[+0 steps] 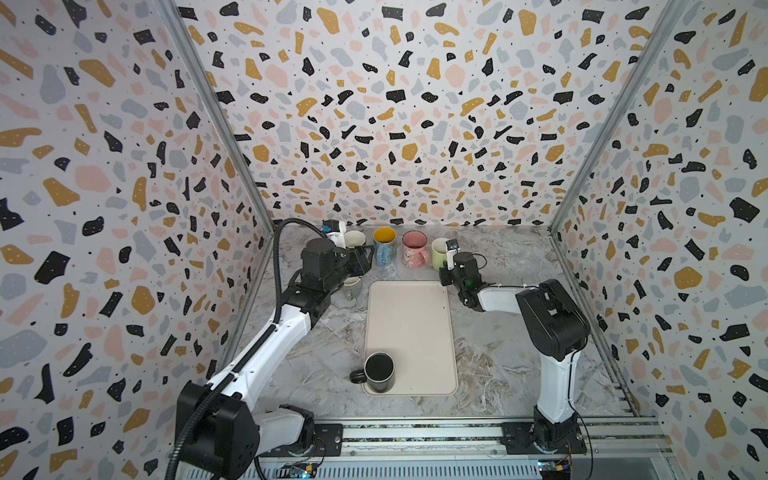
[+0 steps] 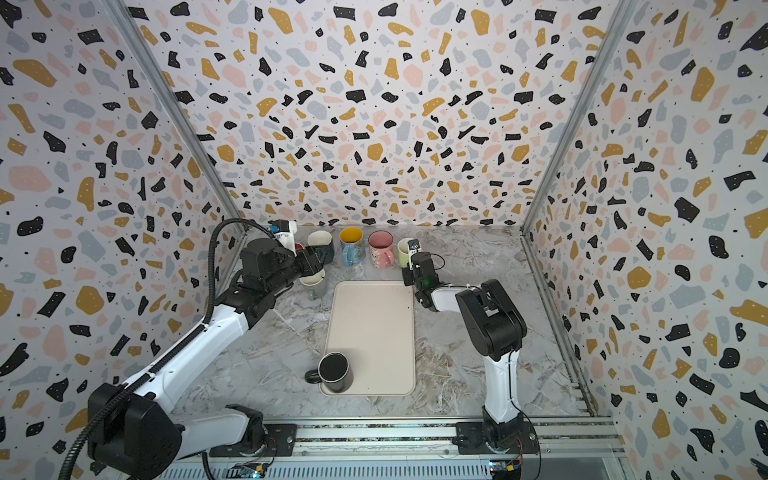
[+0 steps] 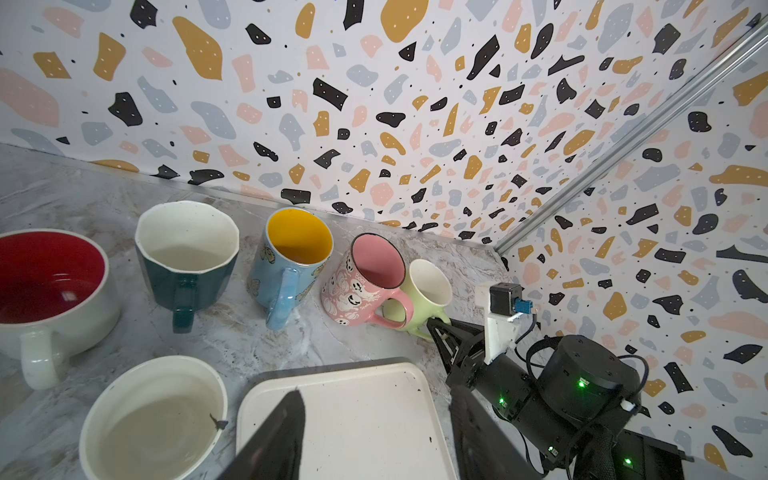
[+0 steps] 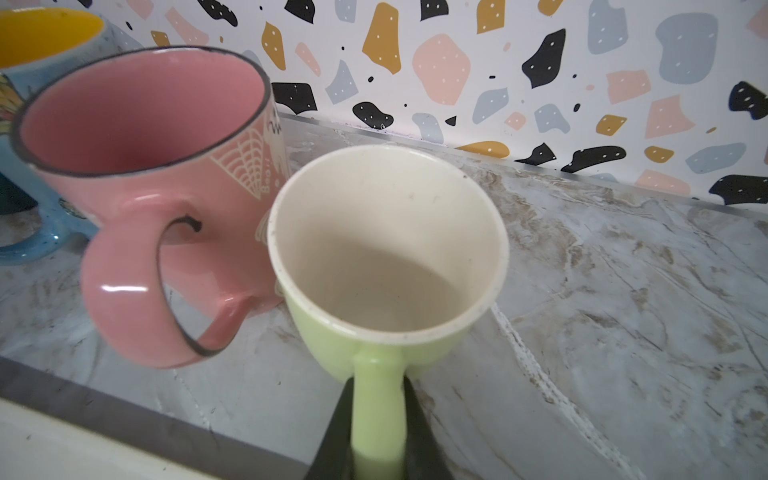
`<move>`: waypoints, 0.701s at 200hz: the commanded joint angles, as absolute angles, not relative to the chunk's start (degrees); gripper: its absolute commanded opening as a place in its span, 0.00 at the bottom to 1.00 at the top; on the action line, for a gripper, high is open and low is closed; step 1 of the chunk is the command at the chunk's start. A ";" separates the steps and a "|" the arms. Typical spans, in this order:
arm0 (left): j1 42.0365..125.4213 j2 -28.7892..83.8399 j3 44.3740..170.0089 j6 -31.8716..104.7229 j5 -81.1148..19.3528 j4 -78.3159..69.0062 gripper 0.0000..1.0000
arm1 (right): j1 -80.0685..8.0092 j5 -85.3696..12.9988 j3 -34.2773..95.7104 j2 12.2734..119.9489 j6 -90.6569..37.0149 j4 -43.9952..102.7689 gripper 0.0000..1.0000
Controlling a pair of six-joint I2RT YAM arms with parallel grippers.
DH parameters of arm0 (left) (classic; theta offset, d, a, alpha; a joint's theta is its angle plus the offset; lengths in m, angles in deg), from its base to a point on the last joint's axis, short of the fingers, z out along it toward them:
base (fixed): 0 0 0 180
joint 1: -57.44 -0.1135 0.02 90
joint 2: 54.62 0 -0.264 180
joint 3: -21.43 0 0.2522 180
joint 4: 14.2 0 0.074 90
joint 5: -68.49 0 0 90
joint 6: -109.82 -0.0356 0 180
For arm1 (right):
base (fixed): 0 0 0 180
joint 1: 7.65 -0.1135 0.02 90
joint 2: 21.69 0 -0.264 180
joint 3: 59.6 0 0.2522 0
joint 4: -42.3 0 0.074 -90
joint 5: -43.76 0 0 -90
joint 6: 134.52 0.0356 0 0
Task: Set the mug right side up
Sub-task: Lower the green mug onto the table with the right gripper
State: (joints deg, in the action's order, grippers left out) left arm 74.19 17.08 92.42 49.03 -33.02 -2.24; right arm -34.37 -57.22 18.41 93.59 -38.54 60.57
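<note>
A marble table (image 1: 490,357) stood inside walls patterned with coloured speckles. At the far left, the left gripper (image 3: 376,390) hovered with its jaws apart and nothing between them, above a plain white mug (image 3: 153,415) that stood mouth up just beside the far left corner of a cream tray (image 1: 409,332). Along the far edge ran a row of mugs, all mouth up. From the left these were a red-lined mug (image 3: 50,274), a dark teal mug (image 3: 187,270), a blue mug (image 1: 384,247) with a yellow inside, a pink mug (image 1: 414,249) with ghost drawings, and a pale green mug (image 4: 386,249). On the near left corner of the tray stood a black mug (image 1: 379,372), its handle pointing left over the tray's edge. The pale green mug was at the right end of the row, close against the pink one, just beyond the tray's far right corner, with its handle toward the near side. The right gripper (image 4: 378,386) was clamped on that handle, jaws pressing it from both sides; I could not tell whether the mug's base touched the table
</note>
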 commanded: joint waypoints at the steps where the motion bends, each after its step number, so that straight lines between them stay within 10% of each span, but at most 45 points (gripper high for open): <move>1: 73.91 16.93 91.79 48.91 -33.29 -4.72 0.57 | -34.08 -57.74 19.82 93.28 -37.34 63.08 0.20; 140: 73.79 12.16 94.72 44.40 -26.41 6.23 0.61 | -34.98 -62.31 12.04 83.32 -33.16 58.95 0.67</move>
State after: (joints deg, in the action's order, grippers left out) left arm 74.15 15.69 92.45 47.28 -30.88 1.74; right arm -34.54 -59.98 14.43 90.67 -35.13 59.93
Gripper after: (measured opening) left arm 0.599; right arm 0.648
